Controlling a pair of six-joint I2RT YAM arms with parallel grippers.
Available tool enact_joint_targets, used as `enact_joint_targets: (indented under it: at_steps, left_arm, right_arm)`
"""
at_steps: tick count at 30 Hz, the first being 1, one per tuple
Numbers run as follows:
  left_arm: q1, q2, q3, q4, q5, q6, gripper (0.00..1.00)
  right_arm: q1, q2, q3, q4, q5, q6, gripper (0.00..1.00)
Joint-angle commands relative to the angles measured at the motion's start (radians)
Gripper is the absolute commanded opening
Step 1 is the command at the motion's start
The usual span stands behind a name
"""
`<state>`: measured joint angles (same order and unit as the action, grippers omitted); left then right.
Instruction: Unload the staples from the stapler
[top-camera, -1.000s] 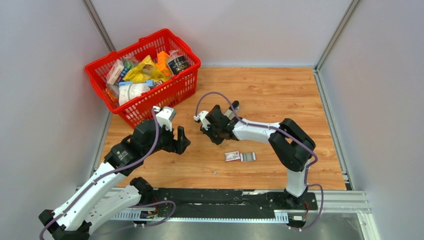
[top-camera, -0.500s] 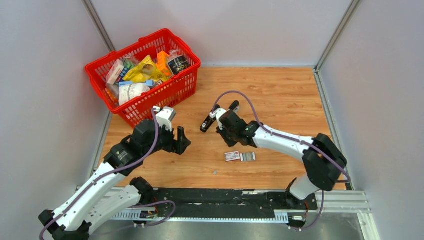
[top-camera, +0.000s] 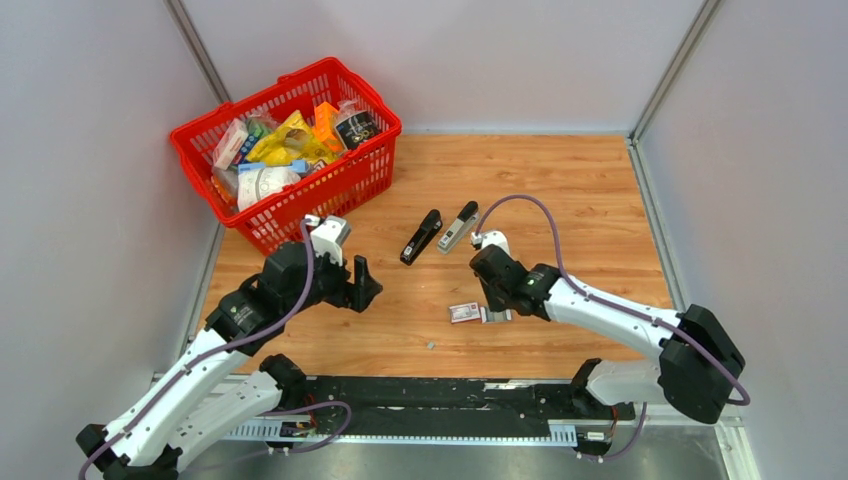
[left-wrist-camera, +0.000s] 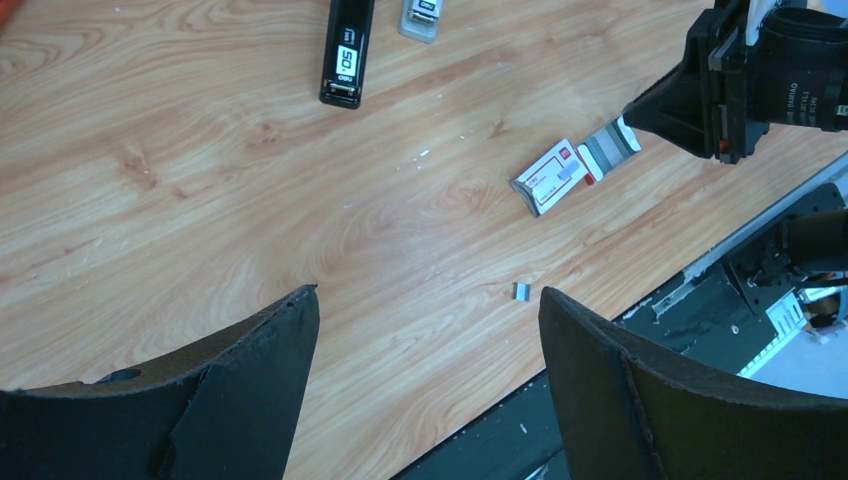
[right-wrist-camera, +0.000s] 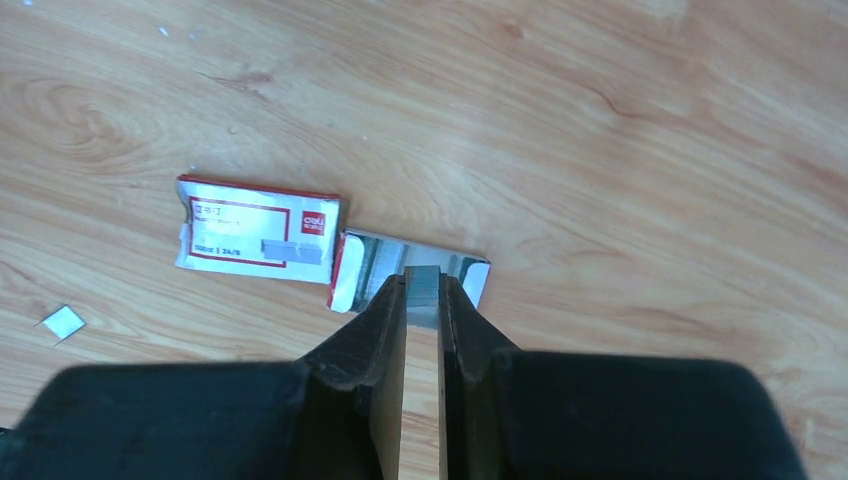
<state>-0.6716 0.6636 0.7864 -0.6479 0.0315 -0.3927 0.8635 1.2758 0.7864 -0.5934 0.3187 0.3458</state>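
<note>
Staples (right-wrist-camera: 423, 281) were pinched in my right gripper (right-wrist-camera: 423, 288), carried from beside the closed stapler (top-camera: 421, 237) at frame centre down over the box tray (right-wrist-camera: 466, 276), so unloading looked nearly done; my left gripper (top-camera: 361, 282) hung open, empty.

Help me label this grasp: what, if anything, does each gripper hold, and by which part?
The right gripper pinches the staples, a short grey strip, by its two sides. The left gripper is open, empty.
</note>
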Motion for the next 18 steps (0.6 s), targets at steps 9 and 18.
enact_joint_targets:
  at_steps: [9, 18]
  left_arm:
    - [0.003, -0.013, -0.01, 0.034, 0.027, -0.003, 0.88]
    - [0.003, -0.013, -0.012, 0.024, 0.028, -0.003, 0.88]
  right_arm:
    - [0.005, -0.012, -0.07, 0.006, 0.049, 0.189, 0.1]
    - [0.003, 0.046, -0.11, 0.066, 0.039, 0.24, 0.11]
